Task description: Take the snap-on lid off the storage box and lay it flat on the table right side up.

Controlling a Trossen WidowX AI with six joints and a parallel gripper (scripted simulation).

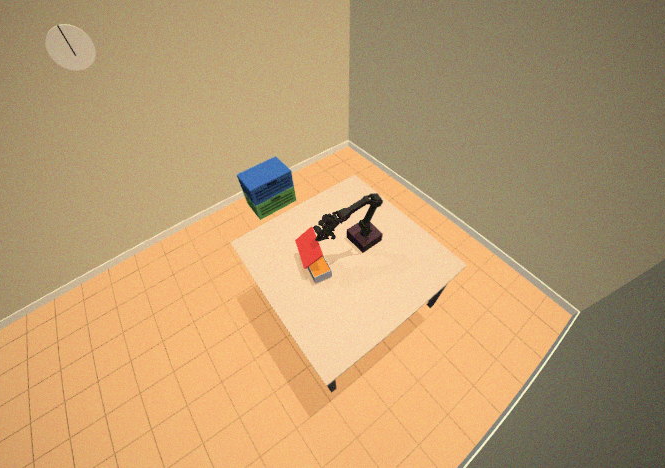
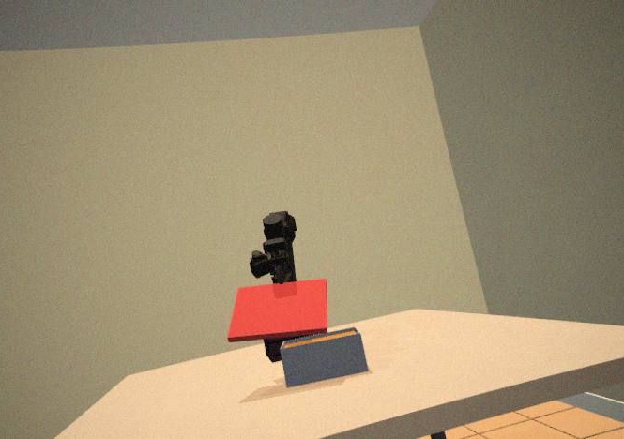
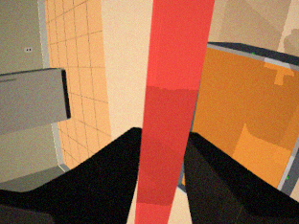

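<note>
The red lid is off the top of the storage box and held in the air, steeply tilted. My gripper is shut on the lid's upper edge, with one finger on each side in the wrist view. The blue-grey storage box stands upright on the table, open at the top with orange showing inside. The lid's lower edge is beside and partly over one end of the box in the top and exterior views; whether they touch, I cannot tell.
The table carries the box and the arm's dark base. One table edge runs beyond the lid, on the side away from the base. A blue crate on a green crate stands off the table.
</note>
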